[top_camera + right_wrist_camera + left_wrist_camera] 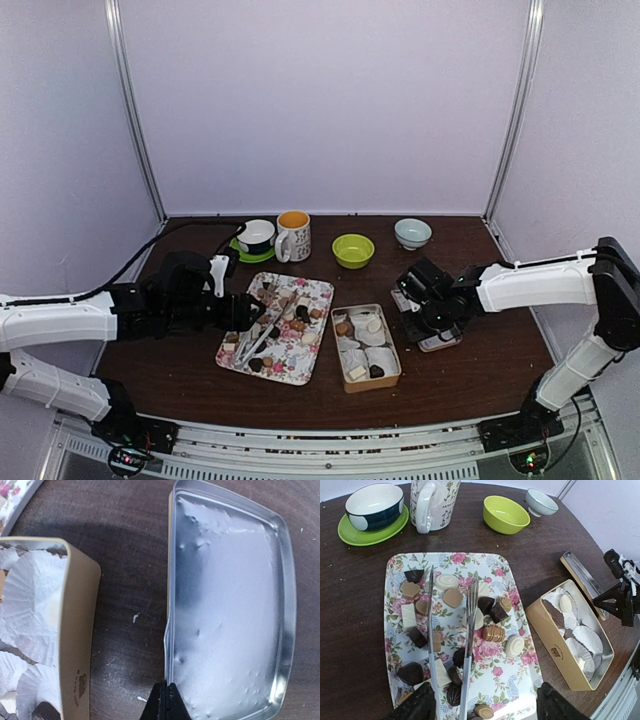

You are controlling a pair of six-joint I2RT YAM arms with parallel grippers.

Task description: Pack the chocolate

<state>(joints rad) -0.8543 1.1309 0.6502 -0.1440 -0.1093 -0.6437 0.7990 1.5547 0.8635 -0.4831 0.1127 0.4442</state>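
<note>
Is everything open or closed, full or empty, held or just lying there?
Tin: open, partly filled.
Lid: off, inside up, beside tin.
Tongs: lying on tray, not held.
Chocolate: mostly on tray, few in tin.
Green bowl: upright, empty.
Left gripper: open.
Right gripper: shut, at lid's rim.

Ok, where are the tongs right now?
In the left wrist view, the metal tongs lie on the floral tray among the chocolates, left of the tan tin and just ahead of the open left claw.
</note>
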